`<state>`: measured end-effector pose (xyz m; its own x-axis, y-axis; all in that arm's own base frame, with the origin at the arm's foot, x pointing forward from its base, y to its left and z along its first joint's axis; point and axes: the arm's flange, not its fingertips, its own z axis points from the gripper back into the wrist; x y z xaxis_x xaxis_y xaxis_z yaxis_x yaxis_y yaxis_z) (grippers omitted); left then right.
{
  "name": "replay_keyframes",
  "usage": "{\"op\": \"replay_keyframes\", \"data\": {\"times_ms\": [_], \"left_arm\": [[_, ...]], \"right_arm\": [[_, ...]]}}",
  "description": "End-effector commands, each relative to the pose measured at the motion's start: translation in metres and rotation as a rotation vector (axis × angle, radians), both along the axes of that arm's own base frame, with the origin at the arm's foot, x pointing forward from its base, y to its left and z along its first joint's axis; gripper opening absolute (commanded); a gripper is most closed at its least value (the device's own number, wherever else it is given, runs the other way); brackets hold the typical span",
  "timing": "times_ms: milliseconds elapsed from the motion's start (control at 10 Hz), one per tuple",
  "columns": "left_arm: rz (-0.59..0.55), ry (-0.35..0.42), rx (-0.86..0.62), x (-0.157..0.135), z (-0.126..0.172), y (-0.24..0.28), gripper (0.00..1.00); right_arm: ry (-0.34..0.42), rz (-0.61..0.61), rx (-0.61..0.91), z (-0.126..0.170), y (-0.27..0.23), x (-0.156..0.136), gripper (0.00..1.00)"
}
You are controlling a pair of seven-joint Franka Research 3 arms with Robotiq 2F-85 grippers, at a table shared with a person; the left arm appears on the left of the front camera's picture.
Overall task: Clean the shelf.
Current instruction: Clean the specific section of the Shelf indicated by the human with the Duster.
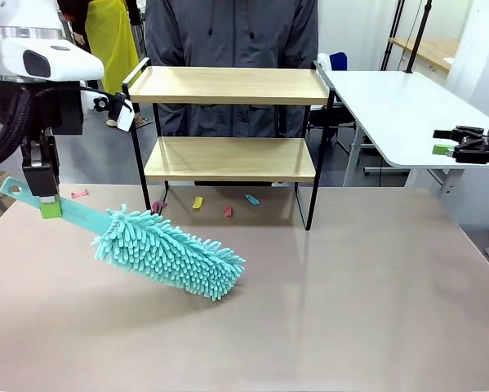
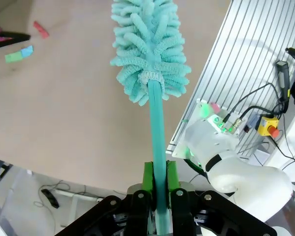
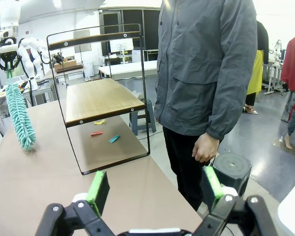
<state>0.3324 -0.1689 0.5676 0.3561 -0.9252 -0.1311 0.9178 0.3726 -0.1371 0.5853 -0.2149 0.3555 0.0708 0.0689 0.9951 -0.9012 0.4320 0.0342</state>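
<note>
The shelf (image 1: 228, 86) is a two-tier rack of light wooden boards in a thin black frame, standing at the table's far middle; it also appears in the right wrist view (image 3: 95, 98). My left gripper (image 1: 46, 204) is shut on the handle of a teal microfibre duster (image 1: 171, 251), whose fluffy head rests tilted on the table left of centre. The left wrist view has the green pads (image 2: 147, 179) clamping the duster handle (image 2: 157, 132). At the far right my right gripper (image 1: 444, 143) hangs open, holding nothing, its green pads (image 3: 99, 189) wide apart.
Small coloured scraps (image 1: 225, 210) lie on the table under the shelf. A person in a grey jacket (image 1: 228, 33) stands behind the shelf, a hand (image 3: 205, 147) hanging down. A white side table (image 1: 399, 106) stands at the back right.
</note>
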Motion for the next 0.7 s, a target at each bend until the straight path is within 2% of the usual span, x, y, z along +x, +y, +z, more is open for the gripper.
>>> {"op": "replay_keyframes", "data": {"times_ms": [0,600], "left_arm": [[0.008,-0.004,-0.006,0.0001,0.0035,-0.0007,0.13],[0.008,-0.004,-0.006,0.0001,0.0035,-0.0007,0.13]], "right_arm": [[-0.004,0.002,0.000,0.0021,0.0018,0.0004,1.00],[-0.004,0.002,0.000,0.0021,0.0018,0.0004,1.00]]}}
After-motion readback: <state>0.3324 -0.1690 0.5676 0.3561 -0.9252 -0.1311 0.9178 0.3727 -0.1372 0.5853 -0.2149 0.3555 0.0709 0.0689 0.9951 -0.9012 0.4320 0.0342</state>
